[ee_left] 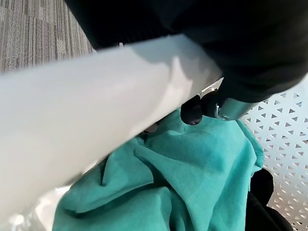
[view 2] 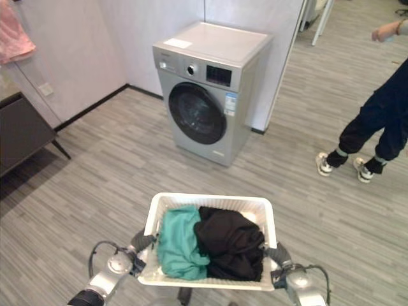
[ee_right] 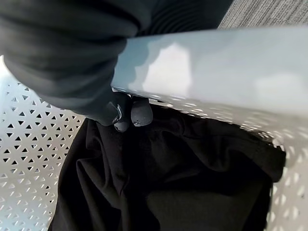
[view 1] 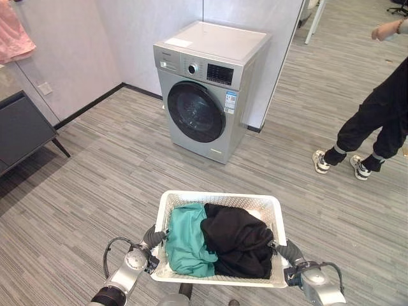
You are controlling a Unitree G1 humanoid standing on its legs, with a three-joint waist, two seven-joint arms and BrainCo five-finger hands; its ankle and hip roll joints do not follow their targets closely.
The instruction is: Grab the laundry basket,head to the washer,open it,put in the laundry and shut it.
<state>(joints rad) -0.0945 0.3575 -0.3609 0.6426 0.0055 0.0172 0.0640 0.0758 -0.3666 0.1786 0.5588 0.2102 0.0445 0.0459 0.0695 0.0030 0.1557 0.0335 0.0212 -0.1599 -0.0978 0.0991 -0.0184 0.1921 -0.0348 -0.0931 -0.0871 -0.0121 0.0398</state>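
Midway to the washer (view 1: 205, 89), door shut: white laundry basket (view 1: 220, 201) of teal shirt (view 1: 186, 242) and black garment (view 1: 237, 239) carried level, left hand (view 1: 153, 237) and right hand (view 1: 285, 250) hooked over opposite rims for balance.

basket (view 1: 220, 199): white plastic, smooth rim, walls pierced with small triangular holes, slightly glossy
teal garment (view 1: 186, 239): soft matt cloth, creased
black garment (view 1: 237, 239): matt cloth, thicker-looking, rumpled
washer (view 1: 207, 86): silver-grey metal body with a satin sheen, dark glossy round door, pale smooth top
floor (view 1: 115, 172): grey striped planks, matt
cabinet (view 1: 22, 127): dark, smooth, matt front
pink cloth (view 1: 14, 35): soft, matt
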